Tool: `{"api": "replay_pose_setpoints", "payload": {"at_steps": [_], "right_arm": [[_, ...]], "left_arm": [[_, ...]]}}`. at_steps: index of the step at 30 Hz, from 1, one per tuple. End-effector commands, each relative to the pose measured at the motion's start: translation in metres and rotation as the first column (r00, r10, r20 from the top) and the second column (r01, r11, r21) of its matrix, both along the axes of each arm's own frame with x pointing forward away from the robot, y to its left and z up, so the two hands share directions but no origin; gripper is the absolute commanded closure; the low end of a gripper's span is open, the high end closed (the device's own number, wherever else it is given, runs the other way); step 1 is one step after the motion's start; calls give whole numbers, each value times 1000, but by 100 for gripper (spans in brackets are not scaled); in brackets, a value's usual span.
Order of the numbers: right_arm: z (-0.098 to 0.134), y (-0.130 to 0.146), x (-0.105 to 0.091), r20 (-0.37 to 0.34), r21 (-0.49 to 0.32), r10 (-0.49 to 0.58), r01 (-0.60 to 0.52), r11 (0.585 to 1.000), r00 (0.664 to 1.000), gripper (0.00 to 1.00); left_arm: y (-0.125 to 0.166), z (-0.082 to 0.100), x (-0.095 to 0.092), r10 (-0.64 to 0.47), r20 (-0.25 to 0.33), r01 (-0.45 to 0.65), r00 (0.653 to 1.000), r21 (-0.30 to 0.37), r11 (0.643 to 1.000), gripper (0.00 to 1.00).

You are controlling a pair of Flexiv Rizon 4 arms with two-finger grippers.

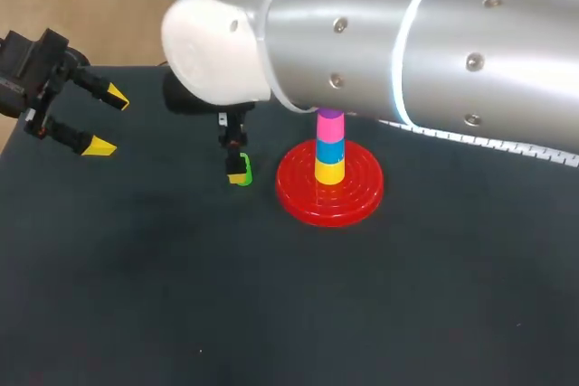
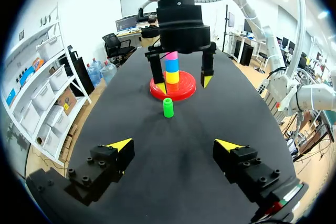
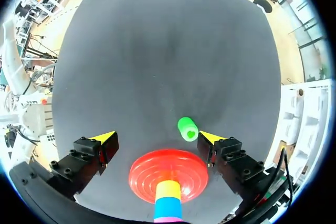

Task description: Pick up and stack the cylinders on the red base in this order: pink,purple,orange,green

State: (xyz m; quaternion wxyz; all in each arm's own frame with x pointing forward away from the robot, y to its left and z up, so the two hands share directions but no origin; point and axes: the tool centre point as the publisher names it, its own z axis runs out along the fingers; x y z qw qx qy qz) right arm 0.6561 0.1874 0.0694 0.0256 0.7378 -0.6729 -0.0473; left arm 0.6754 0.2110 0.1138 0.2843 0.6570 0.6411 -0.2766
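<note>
The red base [image 1: 330,189] stands mid-table with a stack on its peg: a yellow-orange cylinder [image 1: 329,170] lowest, a blue one [image 1: 330,149] on it, then a pink one [image 1: 331,124] and a purple one on top. A green cylinder [image 1: 241,167] stands upright on the table left of the base. My right arm [image 1: 407,51] crosses the head view and hides most of its gripper. In the wrist views my right gripper [image 3: 156,136] hangs open and empty above the table, with the green cylinder [image 3: 187,128] just off one fingertip. At the far left my left gripper [image 1: 109,120] is open and empty.
The black table [image 1: 271,314] carries nothing else. In the left wrist view my right gripper [image 2: 184,84] stands between my left gripper [image 2: 174,144] and the red base [image 2: 173,88], with the green cylinder [image 2: 168,107] on the near side of it.
</note>
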Motion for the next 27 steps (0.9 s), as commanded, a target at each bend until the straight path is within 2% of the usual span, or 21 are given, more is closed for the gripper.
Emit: {"api": "replay_pose_setpoints", "payload": {"at_steps": [1, 18, 27], "right_arm": [[-7, -1, 6, -1, 3, -1, 1, 1000, 1000, 0], [-26, -3, 25, 10, 35, -16, 16, 999, 1000, 0], [-35, -4, 30, 32, 16, -24, 23, 1000, 999, 0]], "left_arm": [[0, 0, -1, 1, 3, -1, 1000, 1, 1000, 0], [0, 0, -1, 1, 3, -1, 1000, 1, 1000, 0], [0, 0, -1, 1, 3, -1, 1000, 1, 1000, 0]]}}
